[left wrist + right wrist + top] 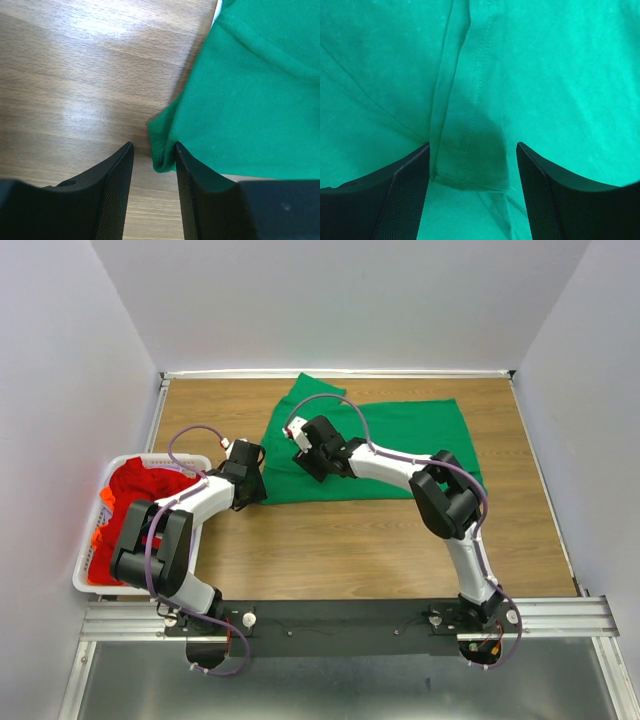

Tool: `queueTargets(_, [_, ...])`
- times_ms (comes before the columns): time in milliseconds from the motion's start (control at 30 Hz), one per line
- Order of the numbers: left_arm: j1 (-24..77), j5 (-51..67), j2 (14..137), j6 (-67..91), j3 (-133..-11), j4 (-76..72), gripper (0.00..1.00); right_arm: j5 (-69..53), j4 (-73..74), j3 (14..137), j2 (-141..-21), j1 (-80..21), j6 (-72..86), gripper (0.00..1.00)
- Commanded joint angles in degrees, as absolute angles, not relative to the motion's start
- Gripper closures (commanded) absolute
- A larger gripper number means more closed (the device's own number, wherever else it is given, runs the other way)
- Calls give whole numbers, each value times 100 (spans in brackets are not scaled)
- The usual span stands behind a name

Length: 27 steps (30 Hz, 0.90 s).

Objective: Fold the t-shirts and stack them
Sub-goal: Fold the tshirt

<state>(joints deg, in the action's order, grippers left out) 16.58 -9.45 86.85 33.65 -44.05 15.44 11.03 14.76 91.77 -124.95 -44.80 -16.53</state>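
Observation:
A bright green t-shirt (400, 445) lies spread on the wooden table, partly folded. My left gripper (252, 488) is partly closed at the shirt's near-left corner; in the left wrist view the green corner (162, 150) sits between the fingers, against the right finger (192, 185). My right gripper (312, 462) is open over the shirt's left part; in the right wrist view a folded sleeve hem (470, 170) lies between its fingers (405, 195). Red and orange t-shirts (135, 495) are piled in the basket at the left.
A white slatted basket (88, 570) stands at the left table edge. White walls enclose the table on three sides. Bare wood (350, 540) shows in front of the green shirt. The arm bases sit on a black rail (350, 625) at the near edge.

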Motion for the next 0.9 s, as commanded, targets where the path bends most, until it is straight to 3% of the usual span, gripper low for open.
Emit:
queueTargets(0, [1661, -1063, 8807, 3340, -4219, 1723, 53, 1441, 1573, 9386, -12621, -4421, -1635, 26])
queueTargets(567, [1670, -1020, 8684, 3322, -4122, 1732, 53, 1802, 1573, 10414, -13157, -3446, -1152, 26])
queueTargets(867, [1670, -1037, 8473, 3410, -4078, 1836, 49, 1442, 1600, 10196, -12587, -3235, -203, 27])
